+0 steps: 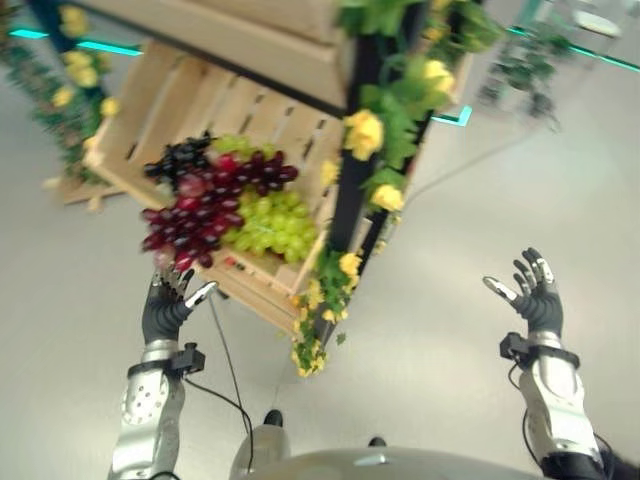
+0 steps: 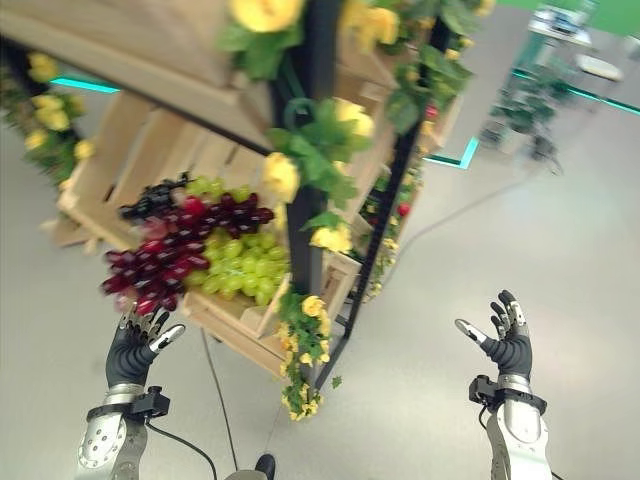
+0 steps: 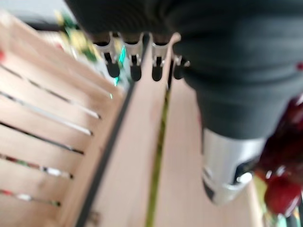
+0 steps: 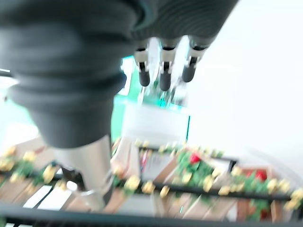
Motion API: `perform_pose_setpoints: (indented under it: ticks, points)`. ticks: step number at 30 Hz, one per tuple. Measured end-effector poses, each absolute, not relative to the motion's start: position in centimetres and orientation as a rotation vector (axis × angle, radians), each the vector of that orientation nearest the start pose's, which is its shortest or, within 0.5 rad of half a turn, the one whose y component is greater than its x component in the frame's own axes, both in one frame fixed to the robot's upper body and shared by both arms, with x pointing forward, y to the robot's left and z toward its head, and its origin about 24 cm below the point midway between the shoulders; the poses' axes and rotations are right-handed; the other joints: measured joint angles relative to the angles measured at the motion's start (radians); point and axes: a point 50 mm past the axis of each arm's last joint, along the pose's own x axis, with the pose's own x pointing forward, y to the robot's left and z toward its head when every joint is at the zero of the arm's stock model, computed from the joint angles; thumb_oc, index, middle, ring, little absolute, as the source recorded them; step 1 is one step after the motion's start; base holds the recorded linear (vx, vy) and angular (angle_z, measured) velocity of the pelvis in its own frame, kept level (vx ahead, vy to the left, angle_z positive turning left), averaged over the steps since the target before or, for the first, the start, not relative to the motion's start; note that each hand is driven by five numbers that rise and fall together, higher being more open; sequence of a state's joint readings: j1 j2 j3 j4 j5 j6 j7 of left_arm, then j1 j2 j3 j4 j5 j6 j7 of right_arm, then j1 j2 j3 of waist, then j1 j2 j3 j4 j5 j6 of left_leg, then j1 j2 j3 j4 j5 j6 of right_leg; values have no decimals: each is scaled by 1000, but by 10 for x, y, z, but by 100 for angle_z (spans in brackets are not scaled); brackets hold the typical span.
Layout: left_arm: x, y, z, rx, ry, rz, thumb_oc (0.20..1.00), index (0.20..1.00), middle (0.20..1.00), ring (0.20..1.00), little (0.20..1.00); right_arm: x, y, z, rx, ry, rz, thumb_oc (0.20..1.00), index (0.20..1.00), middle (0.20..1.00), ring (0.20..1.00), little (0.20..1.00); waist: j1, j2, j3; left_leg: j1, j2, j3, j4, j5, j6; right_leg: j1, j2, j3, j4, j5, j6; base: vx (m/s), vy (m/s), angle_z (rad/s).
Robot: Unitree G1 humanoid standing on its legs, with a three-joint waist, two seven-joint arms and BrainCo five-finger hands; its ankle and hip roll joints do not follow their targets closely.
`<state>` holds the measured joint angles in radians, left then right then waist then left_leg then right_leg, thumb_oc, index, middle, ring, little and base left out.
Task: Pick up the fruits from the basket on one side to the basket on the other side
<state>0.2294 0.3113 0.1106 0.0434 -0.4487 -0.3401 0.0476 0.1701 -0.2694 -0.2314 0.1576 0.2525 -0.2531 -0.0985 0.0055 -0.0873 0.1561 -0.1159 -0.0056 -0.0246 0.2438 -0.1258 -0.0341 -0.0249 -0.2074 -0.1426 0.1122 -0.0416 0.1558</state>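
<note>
Red grapes (image 1: 190,225), green grapes (image 1: 270,225) and a dark bunch (image 1: 178,158) heaped together in a slatted wooden crate (image 1: 170,105), red bunch hanging over the crate's near edge, green bunch just beside it toward the black upright post (image 1: 345,215). Dark bunch farther back in the crate, touching the red.

Left hand (image 1: 168,305) raised directly beneath the overhanging red grapes, fingers (image 1: 178,283) straight and slightly spread, tips reaching up to the lowest berries; touching or a hair apart, cannot tell. Thumb (image 1: 203,293) stuck out to the side, curled round nothing. In the left wrist view, fingertips (image 3: 135,71) in a straight row pointing along the pale wooden slats, red grapes (image 3: 281,189) close by the thumb.

Right hand (image 1: 532,292) up in open air, well apart from the crate and all the fruit, fingers spread and relaxed, thumb held apart, holding nothing.

Yellow flowers (image 1: 365,132) and green leaves wound up the post, beside the crate, between the two hands. Pale grey floor (image 1: 450,330) beneath.
</note>
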Motion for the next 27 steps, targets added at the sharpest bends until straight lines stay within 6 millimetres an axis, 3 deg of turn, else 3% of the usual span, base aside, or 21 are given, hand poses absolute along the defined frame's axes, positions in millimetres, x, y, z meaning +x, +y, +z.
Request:
perform_pose_setpoints:
  ticks: [3,4,5,6,7,8,9,10,11,12,13,14,15,17,18,19,23,27]
  points:
    - [194,265,36,-85,-138,320,1000,1000,1000,1000,1000,196,-281,18,-73,11,-414,1000,1000,1000,1000,1000,-28,-6,24,-27,-23,67,36,-11,20,-82,-17,66,-4,52,18,-263,196,-101]
    - [192,271,40,-85,-172,368,1000,1000,1000,1000,1000,200,-280,20,-69,2,-415,1000,1000,1000,1000,1000,-22,-10,41,-44,-26,120,53,-12,37,-124,-20,88,-23,113,16,-199,83,-121]
    - [189,276,42,-78,-185,396,1000,1000,1000,1000,1000,207,-276,23,-63,-17,-404,1000,1000,1000,1000,1000,-8,-5,44,-57,-1,147,54,-19,46,-141,-23,91,-38,141,10,-275,206,-180]
    - [183,288,45,-59,-201,459,1000,1000,1000,1000,1000,217,-267,26,-46,-35,-376,1000,1000,1000,1000,1000,16,-2,59,-85,20,234,82,-27,67,-170,-3,32,-81,198,-22,-190,152,-126]
    - [183,292,46,-53,-201,479,1000,1000,1000,1000,1000,219,-264,27,-42,-39,-367,1000,1000,1000,1000,1000,13,15,69,-90,55,294,85,-24,78,-185,-7,-66,-5,155,-65,-219,192,-110]
    - [187,287,46,-47,-199,473,1000,1000,1000,1000,1000,217,-261,23,-49,-15,-344,1000,1000,1000,1000,1000,13,41,80,-64,84,336,34,7,83,-226,-34,-187,252,50,-96,-95,46,-35]
    - [188,285,45,-43,-191,461,1000,1000,1000,1000,1000,215,-260,21,-53,-7,-335,1000,1000,1000,1000,1000,12,41,79,-55,83,352,5,27,90,-218,-23,-191,321,10,-82,-182,16,-40]
    - [190,280,45,-48,-193,442,1000,1000,1000,1000,1000,213,-261,19,-61,5,-339,1000,1000,1000,1000,1000,10,35,76,-48,91,376,-22,54,87,-191,-14,-170,453,-90,-62,-140,-22,-33]
    - [188,279,44,-56,-189,448,1000,1000,1000,1000,1000,212,-262,19,-64,6,-338,1000,1000,1000,1000,1000,20,33,74,-46,103,399,-34,71,89,-165,-3,-162,506,-129,-46,-137,-77,-40]
    - [189,278,44,-64,-194,449,1000,1000,1000,1000,1000,212,-263,19,-67,6,-337,1000,1000,1000,1000,1000,33,30,71,-38,112,423,-58,90,86,-127,15,-162,521,-151,-38,-136,-148,-67]
    - [188,278,45,-58,-193,445,1000,1000,1000,1000,1000,212,-263,21,-71,-1,-333,1000,1000,1000,1000,1000,64,12,60,-37,110,437,-80,107,85,-53,30,-160,443,-201,-23,-137,-148,-81]
    - [188,278,44,-62,-193,447,1000,1000,1000,1000,1000,214,-263,23,-73,-7,-331,1000,1000,1000,1000,1000,85,8,60,-39,112,441,-78,113,82,-25,40,-136,435,-225,0,-251,-279,-98]
    - [187,276,44,-66,-192,447,1000,1000,1000,1000,1000,212,-263,22,-76,-2,-330,1000,1000,1000,1000,1000,99,-13,31,-61,95,416,-78,115,69,28,62,-64,298,-250,-6,-232,-248,-71]
    - [186,275,43,-68,-192,451,1000,1000,1000,1000,1000,213,-265,23,-84,-6,-328,1000,1000,1000,1000,1000,125,-18,5,-96,80,341,-87,163,38,55,96,-56,155,-270,-58,-200,-221,-67]
    - [186,274,41,-77,-184,456,1000,1000,1000,1000,1000,213,-265,23,-87,-5,-327,1000,1000,1000,1000,1000,119,-5,3,-109,91,320,-83,187,22,60,115,-59,110,-245,-108,-156,-204,-40]
    - [184,272,35,-72,-160,459,1000,1000,1000,1000,1000,213,-267,24,-99,-3,-324,1000,1000,1000,1000,1000,114,14,-3,-123,115,283,-92,211,4,54,151,-70,94,-235,-125,-251,-312,-7]
    - [181,269,30,-71,-135,452,1000,1000,1000,1000,1000,207,-275,24,-134,13,-329,1000,1000,1000,1000,1000,110,28,-8,-122,169,253,-106,253,-36,50,209,-77,91,-232,-170,-318,-340,-2]
    - [177,260,18,-95,-82,437,1000,1000,1000,1000,1000,200,-284,25,-176,27,-337,1000,1000,1000,1000,1000,115,87,5,-121,182,162,-147,306,-66,65,269,-116,88,-226,-192,-279,-338,36]
